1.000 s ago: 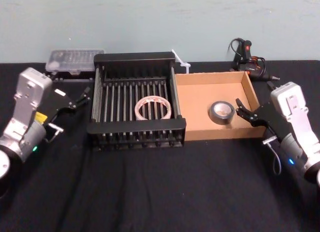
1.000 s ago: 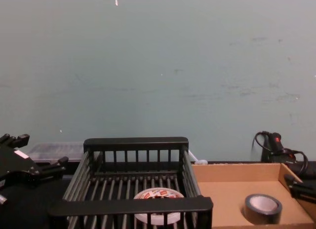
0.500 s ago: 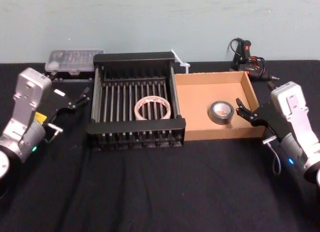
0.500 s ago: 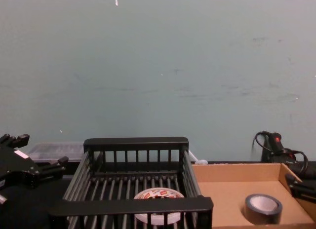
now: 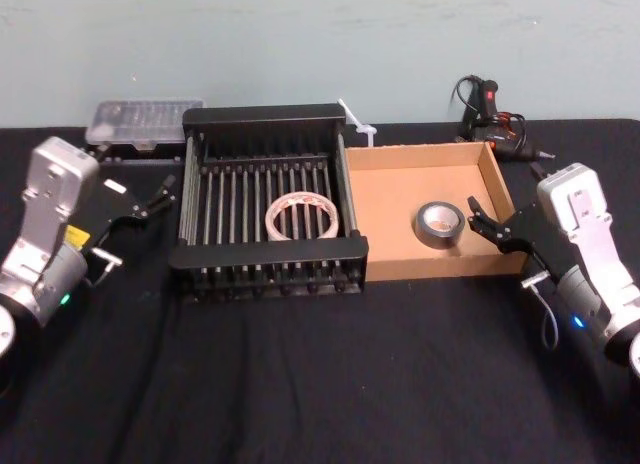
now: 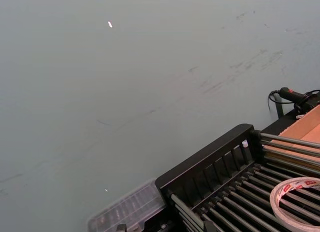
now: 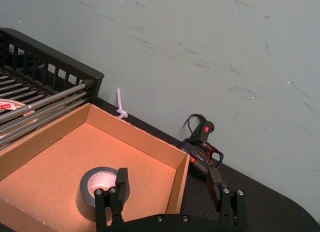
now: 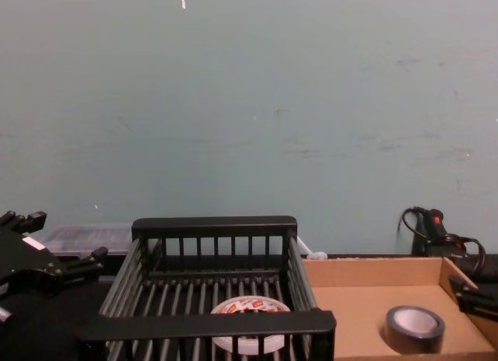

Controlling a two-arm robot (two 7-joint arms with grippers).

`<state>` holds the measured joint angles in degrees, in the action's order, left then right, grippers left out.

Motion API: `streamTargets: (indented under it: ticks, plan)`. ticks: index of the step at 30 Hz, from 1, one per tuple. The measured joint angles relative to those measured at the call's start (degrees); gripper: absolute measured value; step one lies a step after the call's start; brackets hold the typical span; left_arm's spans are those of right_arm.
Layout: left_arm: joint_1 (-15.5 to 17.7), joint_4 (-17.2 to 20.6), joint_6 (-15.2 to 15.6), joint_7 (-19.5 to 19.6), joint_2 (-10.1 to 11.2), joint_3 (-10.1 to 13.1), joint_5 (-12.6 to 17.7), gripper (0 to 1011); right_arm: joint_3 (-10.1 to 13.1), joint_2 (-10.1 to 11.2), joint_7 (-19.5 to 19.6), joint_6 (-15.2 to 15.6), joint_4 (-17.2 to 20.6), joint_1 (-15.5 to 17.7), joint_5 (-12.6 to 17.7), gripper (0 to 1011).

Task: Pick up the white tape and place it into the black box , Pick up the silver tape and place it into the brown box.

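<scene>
Black worktop (image 5: 320,384) | right end effector (image 5: 478,219) spread, empty, beside brown box (image 5: 440,266) | left end effector (image 5: 158,196) spread, empty, beside black box (image 5: 268,252) | white tape (image 5: 272,216) in black box, silver tape (image 5: 440,241) in brown box | both placements look done; next: arms stay still.

This looks like a robotics lab or workshop bench. A desk (image 5: 300,384) draped in black cloth stands against a bare, scuffed pale wall (image 8: 249,104). A robot's left gripper (image 5: 160,194) and right gripper (image 5: 474,215) sit at the desk's two sides. Along the back lie a corded glue gun (image 5: 487,106), a clear parts case (image 5: 140,119) and a cable tie (image 5: 358,124).
</scene>
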<state>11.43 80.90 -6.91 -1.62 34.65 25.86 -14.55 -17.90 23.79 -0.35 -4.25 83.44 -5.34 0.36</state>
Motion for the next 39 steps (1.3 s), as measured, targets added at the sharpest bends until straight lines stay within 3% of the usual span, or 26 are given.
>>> streamTargets:
  ticks: [39]
  plan:
    - [0.0, 0.0, 0.0, 0.0, 0.0, 0.0, 0.0, 1001, -0.03, 0.03, 0.0, -0.05, 0.0, 0.0, 0.01, 1002]
